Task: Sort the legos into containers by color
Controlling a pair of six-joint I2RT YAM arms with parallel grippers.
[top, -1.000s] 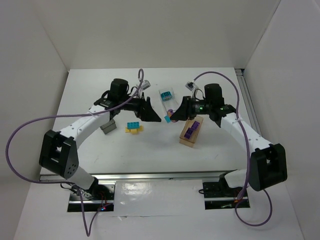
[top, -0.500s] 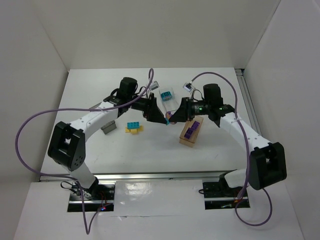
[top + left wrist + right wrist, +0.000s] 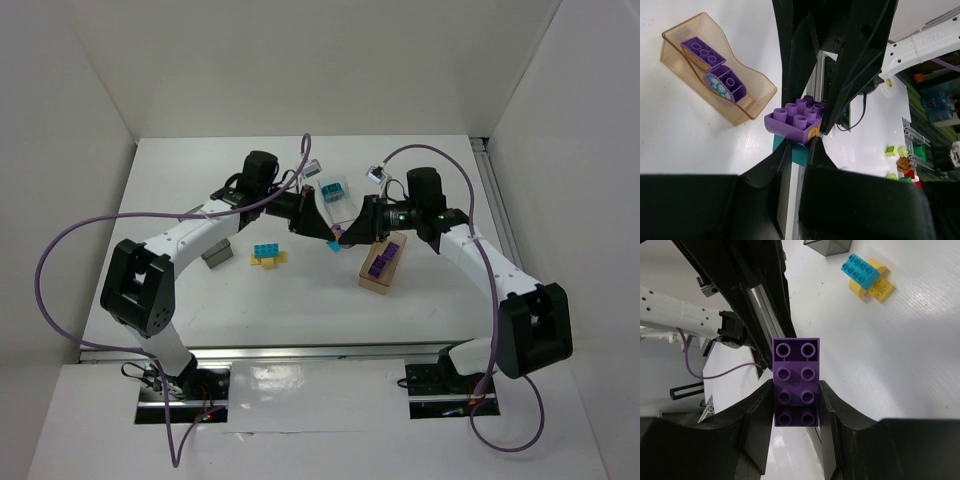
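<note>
Two stacked bricks hang beside the tan bin (image 3: 375,283), right gripper (image 3: 796,395) pinching the purple brick (image 3: 796,371), left gripper (image 3: 799,146) shut at the teal brick (image 3: 791,154), so I'd pull straight apart.

The left arm (image 3: 190,232) and right arm (image 3: 483,260) have white links between blocky black joints. The left hand (image 3: 796,150) and right hand (image 3: 795,390) are black. A loose purple cable (image 3: 430,147) trails each arm, and a green light (image 3: 400,213) glows near the right wrist.

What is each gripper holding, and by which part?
Right gripper clamps the purple brick by its long sides, at one end. Left gripper is shut at the teal brick beneath it; grip unclear.
</note>
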